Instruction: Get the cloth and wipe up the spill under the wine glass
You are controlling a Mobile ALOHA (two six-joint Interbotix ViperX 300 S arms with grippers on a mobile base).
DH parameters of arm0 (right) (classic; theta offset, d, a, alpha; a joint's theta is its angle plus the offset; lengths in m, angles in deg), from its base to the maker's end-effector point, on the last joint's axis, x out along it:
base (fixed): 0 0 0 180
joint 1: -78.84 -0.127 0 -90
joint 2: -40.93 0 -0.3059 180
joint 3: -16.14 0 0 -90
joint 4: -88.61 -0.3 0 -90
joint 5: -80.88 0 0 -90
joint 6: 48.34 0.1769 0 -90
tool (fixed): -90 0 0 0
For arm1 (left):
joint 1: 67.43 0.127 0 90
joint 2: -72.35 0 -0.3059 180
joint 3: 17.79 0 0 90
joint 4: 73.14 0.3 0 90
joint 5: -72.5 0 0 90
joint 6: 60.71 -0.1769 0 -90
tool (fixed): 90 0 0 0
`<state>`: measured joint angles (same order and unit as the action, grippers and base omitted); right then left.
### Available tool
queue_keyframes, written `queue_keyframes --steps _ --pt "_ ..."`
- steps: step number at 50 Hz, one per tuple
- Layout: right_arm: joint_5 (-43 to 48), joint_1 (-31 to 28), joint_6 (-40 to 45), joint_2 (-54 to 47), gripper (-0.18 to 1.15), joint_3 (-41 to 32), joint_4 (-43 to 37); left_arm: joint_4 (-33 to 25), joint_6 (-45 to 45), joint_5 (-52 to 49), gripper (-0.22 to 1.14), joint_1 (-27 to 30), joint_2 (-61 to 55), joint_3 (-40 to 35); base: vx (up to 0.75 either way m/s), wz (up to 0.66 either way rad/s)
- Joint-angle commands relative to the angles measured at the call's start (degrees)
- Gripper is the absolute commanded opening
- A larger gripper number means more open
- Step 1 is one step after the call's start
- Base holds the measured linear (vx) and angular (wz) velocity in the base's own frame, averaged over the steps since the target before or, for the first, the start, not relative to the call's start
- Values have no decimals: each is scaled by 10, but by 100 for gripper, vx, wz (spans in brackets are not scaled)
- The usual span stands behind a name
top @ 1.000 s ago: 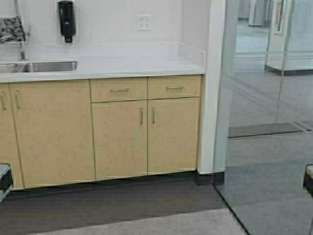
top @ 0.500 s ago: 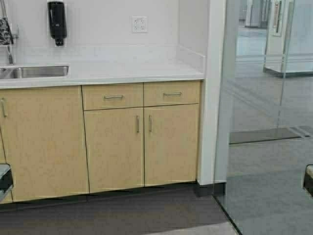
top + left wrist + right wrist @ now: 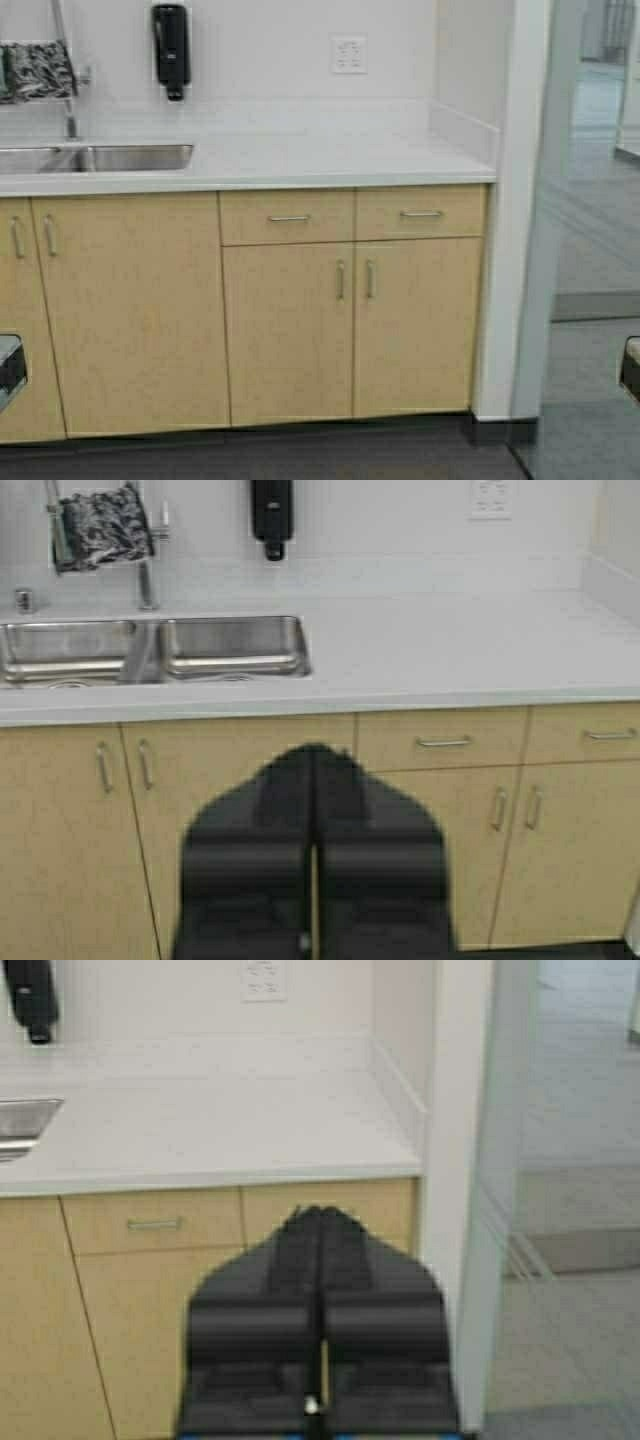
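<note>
- The white wall fills the far side of the scene, and at the right it ends at a white post with a glass panel beside it.
- The tan cabinets stand under the white counter, with two drawers and several doors that have small metal handles.
- The dark floor runs along the near edge, in front of the cabinets.
- The steel sink is set in the left part of the counter, and the left wrist view shows it has two basins.
- The cloth, dark with a pale pattern, hangs on the tap above the sink, at the far left.
- The black soap dispenser is fixed on the wall, right of the cloth, and a white outlet is farther right.
- The left gripper is low and near, its jaws pressed together with nothing between them; the cloth is far beyond it and well to its left, not touching.
- The right gripper is also low and near, jaws closed on nothing, facing the right end of the counter, well apart from the cloth.
- No glass shows in the left wrist view.
</note>
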<state>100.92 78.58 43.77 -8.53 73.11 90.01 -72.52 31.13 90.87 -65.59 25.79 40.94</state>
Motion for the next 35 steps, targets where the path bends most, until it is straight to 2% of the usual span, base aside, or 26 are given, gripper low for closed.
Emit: queue_keyframes --steps 1,35 --pt "5 -5 4 -1 5 -13 1 -1 4 4 3 1 -3 -2 42 21" --pt "5 -17 4 1 5 -12 16 -2 14 17 3 1 4 5 42 20"
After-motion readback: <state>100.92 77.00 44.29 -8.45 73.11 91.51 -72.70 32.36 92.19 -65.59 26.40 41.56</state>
